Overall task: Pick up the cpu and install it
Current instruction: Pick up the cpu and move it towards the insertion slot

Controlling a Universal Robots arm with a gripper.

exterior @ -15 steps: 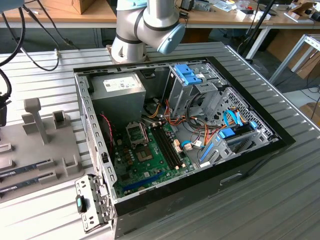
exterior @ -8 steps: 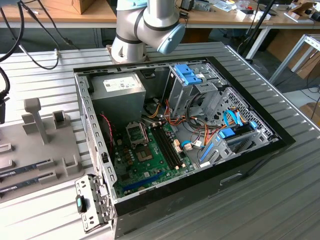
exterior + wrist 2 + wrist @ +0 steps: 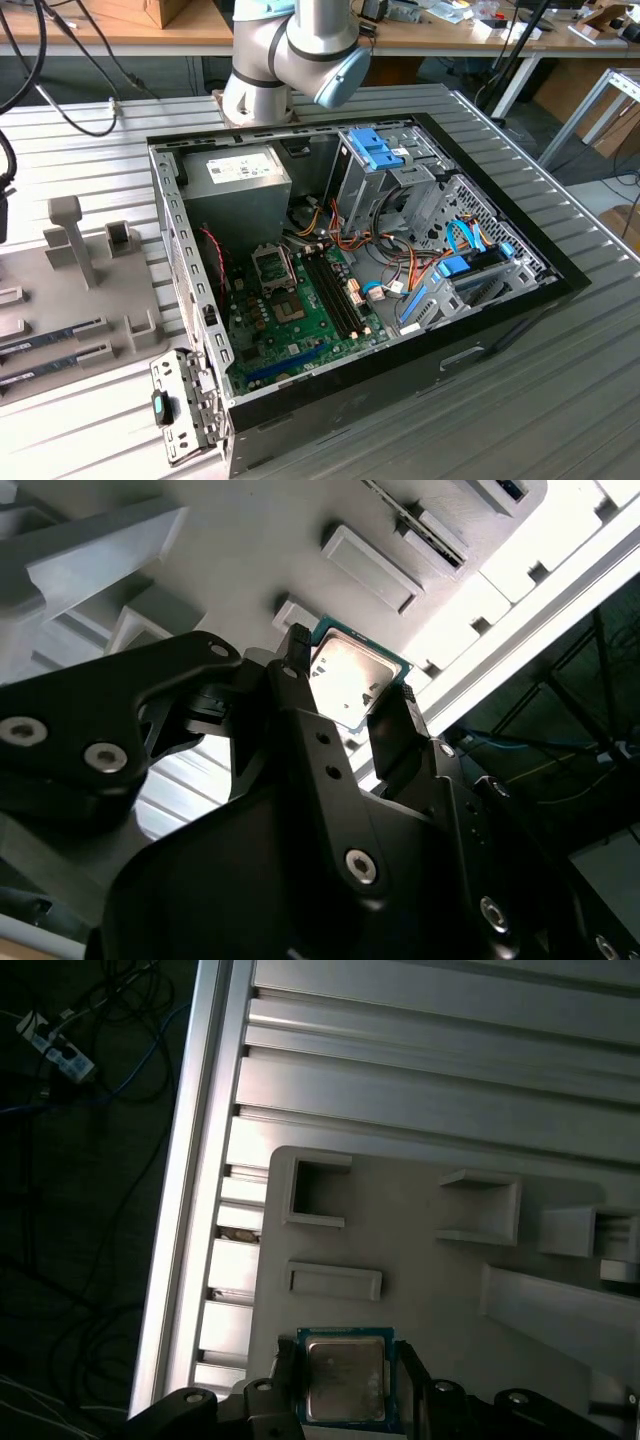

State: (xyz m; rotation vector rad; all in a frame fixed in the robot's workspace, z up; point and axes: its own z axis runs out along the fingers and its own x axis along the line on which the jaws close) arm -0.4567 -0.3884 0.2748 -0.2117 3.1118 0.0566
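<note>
Above the desk's (image 3: 560,400) grey tray (image 3: 60,290), at nine o'clock of the open case (image 3: 350,420), the cpu (image 3: 345,1385) is clenched by the tool (image 3: 348,1370), already lifted; installation is left undone.

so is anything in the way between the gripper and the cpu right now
Nothing visible. In both wrist views the cpu is held above the grey tray, right at the gripper, its metal top uncovered and nothing between the two.
</note>
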